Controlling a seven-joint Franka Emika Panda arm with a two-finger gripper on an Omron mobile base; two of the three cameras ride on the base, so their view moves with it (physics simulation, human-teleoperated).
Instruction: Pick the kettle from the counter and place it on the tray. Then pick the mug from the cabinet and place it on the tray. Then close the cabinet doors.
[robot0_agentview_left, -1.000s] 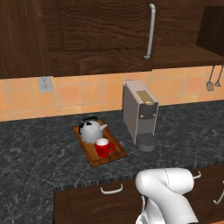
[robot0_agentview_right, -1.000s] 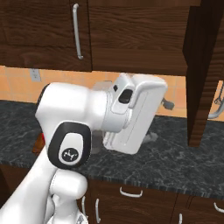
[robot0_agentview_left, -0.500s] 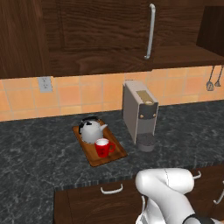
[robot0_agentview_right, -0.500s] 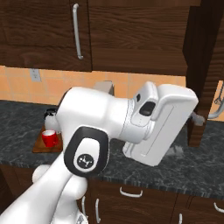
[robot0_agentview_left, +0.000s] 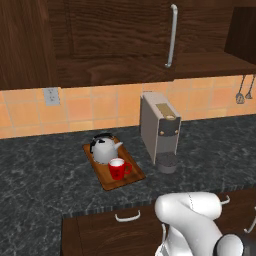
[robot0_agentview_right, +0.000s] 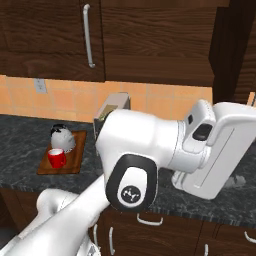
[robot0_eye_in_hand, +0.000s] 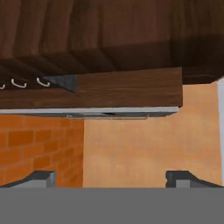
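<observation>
Fingers (robot0_eye_in_hand: 43, 178) spread wide apart holding nothing, pointing sideways at the dark wood cabinet (robot0_eye_in_hand: 109, 87), silver kettle (robot0_agentview_left: 103, 148) and red mug (robot0_agentview_left: 118, 168) side by side on the wooden tray (robot0_agentview_left: 112, 182), tray flat on the dark surface (robot0_agentview_left: 40, 170) beside the grey coffee machine (robot0_agentview_left: 160, 127)

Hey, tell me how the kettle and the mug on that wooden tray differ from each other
The kettle is silver-grey metal; the mug is bright red. The kettle is rounded and the larger of the two, while the mug is a smaller straight-sided cup. The kettle carries a black arched handle over its top; the mug's handle sticks out from its side. Both stand upright, close together on the tray, the kettle at the end nearer the wall.
</observation>
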